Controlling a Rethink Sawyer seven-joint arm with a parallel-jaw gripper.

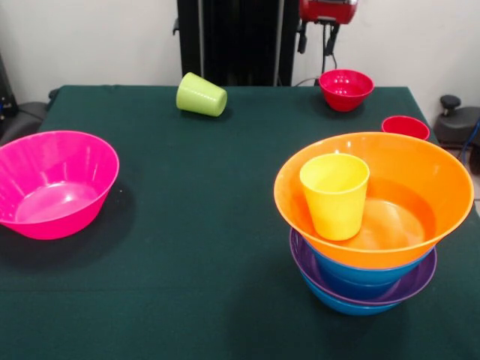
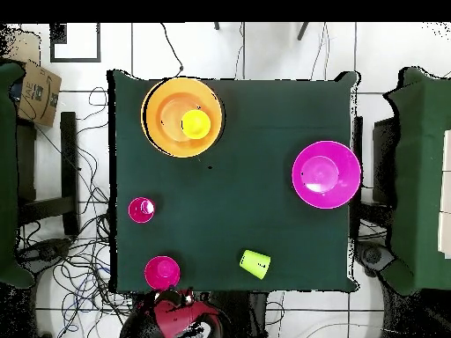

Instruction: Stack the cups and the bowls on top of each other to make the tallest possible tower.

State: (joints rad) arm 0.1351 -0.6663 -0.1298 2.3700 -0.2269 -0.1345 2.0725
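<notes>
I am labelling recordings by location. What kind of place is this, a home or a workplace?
Probably a robotics lab, not a home. Loose cables lie across the tiled floor around the table, a red robot arm is mounted at its edge, and more green-covered tables stand close by.

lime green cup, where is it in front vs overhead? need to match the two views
Front view: lime green cup lies on its side at the table's far edge, left of centre.
Overhead view: lime green cup lies near the bottom edge, right of centre.
Shared landmark: the small red bowl along that same table edge.
</notes>
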